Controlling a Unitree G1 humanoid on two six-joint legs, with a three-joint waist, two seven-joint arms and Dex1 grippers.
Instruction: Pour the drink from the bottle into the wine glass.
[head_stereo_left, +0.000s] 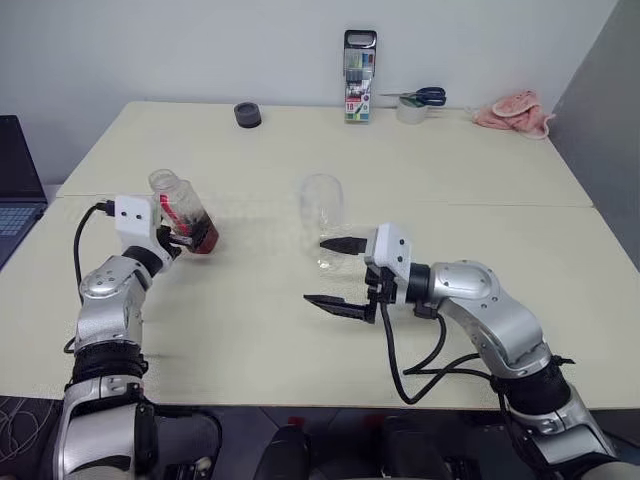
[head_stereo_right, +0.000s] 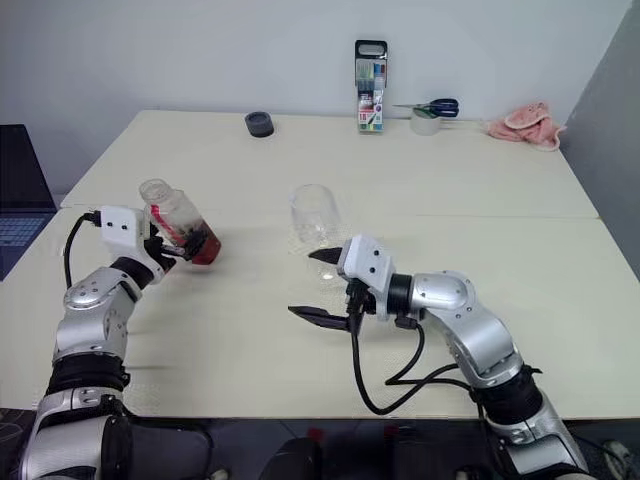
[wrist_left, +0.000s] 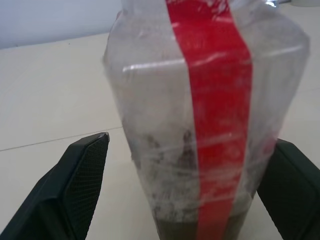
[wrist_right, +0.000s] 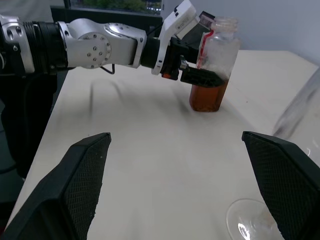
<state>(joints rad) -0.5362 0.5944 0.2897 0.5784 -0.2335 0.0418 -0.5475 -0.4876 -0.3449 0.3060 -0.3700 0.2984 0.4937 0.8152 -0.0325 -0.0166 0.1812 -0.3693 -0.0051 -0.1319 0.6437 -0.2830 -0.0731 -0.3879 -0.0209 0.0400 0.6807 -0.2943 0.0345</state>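
Tables, two cream-topped ones pushed together, carry the whole scene. Against the far wall stand a tall marker case, a roll of tape with blue-handled scissors on it, a crumpled pink cloth at the far right, and a small dark round lid-like object further left. A laptop sits off the left edge.

On the left side of the near table the bottle leans tilted, uncapped, with its red label strip facing the arm; the amber drink fills only its bottom part. The left gripper has its black fingers on either side of the bottle's lower body, but whether they press it or stand just clear I cannot tell.

Near the middle stands the wine glass, upright and empty. The right gripper is just on its near side, pointing left, fingers spread wide and holding nothing, the farther finger overlapping the glass's lower part.
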